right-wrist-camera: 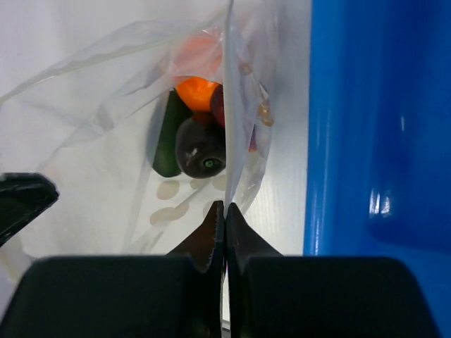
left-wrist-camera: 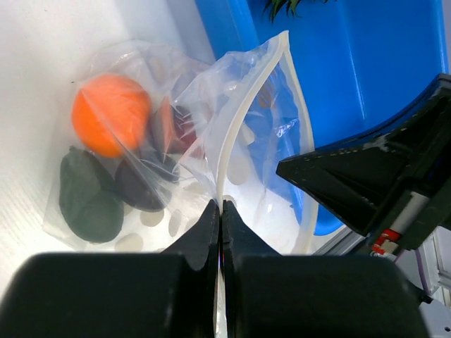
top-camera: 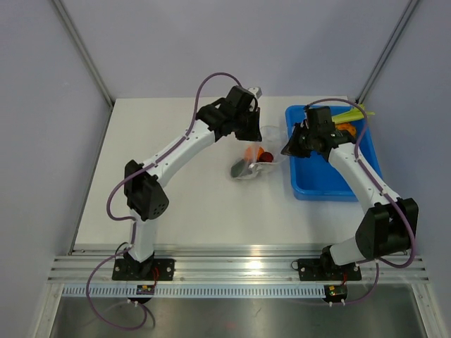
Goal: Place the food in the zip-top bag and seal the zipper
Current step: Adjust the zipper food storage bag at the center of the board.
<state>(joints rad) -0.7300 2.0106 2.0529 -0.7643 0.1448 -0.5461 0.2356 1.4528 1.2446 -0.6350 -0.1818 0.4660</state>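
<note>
Clear-plastic work: clamping left tool (left-wrist-camera: 220,205) and right tool (right-wrist-camera: 224,208) shut on the zipper (left-wrist-camera: 242,120) of the bag (top-camera: 252,165), lying mid-worktop (top-camera: 183,201) just left of the bin (top-camera: 328,186), food (left-wrist-camera: 110,114) inside. Risking the slick strip slipping free while pulling, leaving the mouth gaping.

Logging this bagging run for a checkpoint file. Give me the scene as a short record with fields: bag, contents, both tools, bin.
bag: clear crinkly plastic zip-top bag, mouth open, on white table beside blue plastic bin
zipper: white closing strip, unsealed
inside: round orange ball, dark green piece, dark round piece
left tool: shut on the strip
right tool: shut on the bag's edge
bin: orange leafy fruit, partly hidden
</note>
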